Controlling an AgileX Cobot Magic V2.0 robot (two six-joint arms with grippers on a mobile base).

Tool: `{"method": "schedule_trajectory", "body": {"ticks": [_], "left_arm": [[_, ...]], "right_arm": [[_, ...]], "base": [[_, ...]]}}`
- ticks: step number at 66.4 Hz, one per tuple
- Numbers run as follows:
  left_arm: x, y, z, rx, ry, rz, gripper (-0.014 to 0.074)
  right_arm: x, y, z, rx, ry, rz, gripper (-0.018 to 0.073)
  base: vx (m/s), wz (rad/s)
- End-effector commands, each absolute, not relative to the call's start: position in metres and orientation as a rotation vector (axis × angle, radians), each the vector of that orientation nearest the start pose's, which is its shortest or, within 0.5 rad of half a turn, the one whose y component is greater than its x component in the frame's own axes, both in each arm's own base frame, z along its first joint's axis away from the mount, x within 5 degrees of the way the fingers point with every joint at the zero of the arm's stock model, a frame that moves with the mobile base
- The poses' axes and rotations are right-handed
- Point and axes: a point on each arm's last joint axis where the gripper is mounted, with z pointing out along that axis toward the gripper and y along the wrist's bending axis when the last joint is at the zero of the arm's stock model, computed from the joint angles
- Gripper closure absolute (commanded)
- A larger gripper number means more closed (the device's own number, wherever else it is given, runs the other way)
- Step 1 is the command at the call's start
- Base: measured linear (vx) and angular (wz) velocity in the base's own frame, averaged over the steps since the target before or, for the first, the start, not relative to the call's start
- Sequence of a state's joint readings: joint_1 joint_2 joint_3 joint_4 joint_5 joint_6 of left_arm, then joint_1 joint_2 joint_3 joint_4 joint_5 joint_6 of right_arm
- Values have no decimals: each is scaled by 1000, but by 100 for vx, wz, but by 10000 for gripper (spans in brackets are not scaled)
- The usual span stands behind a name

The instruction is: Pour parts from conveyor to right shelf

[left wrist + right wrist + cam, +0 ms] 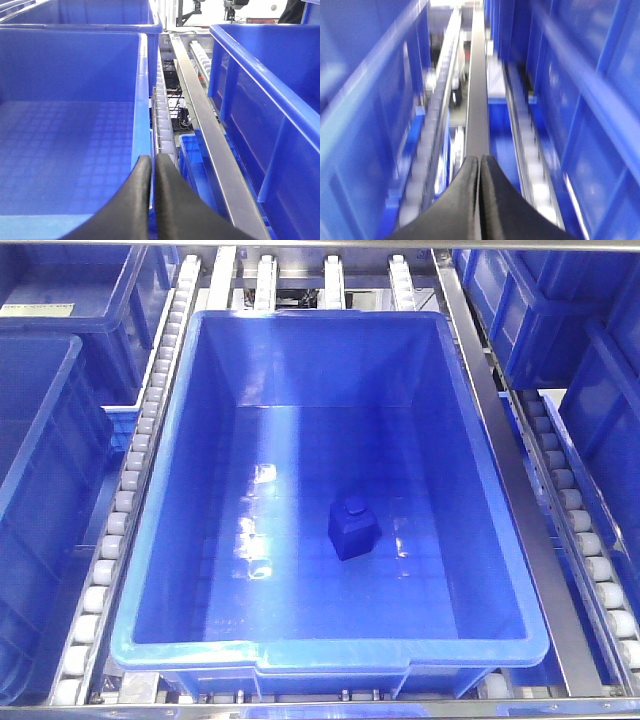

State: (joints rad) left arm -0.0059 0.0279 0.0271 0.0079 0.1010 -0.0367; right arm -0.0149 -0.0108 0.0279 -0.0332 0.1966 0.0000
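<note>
Evidently the right shelf (540, 570) is filling every view, its steel rails and white roller tracks (110, 560) carrying glossy blue tubs on both sides. The largest thing in the front view is the middle tub (330, 648), which is sitting squarely on the rollers between the neighbouring tubs. Inside it, the parts amount to one small blue block (352, 528), which is lying on the checkered floor slightly right of centre, apart from every wall. Judging by that, the pouring is looking finished and only pulling the arms clear is remaining; no conveyor belt is showing in any view.

The left gripper (152, 165) is hanging over the gap between two tubs, its black fingers pressed together on nothing. The right gripper (480, 165) is likewise closed and empty above a steel rail, in a blurred view.

A pale label (38, 310) is sticking to the far-left tub's rim, but its writing is too small to read; no brand is showing.
</note>
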Motion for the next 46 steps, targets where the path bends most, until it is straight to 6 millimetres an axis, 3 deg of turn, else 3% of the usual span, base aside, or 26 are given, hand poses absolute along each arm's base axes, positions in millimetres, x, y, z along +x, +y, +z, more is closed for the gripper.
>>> {"method": "schedule_trajectory", "body": {"ticks": [1, 46], "left_arm": [[60, 0, 206, -33, 1558, -38, 603], [60, 0, 206, -33, 1558, -38, 603]], "right_arm": [[56, -1, 192, -18, 1606, -47, 566], [56, -1, 192, -19, 1607, -48, 566]], "base": [[0, 0], [0, 0]]}}
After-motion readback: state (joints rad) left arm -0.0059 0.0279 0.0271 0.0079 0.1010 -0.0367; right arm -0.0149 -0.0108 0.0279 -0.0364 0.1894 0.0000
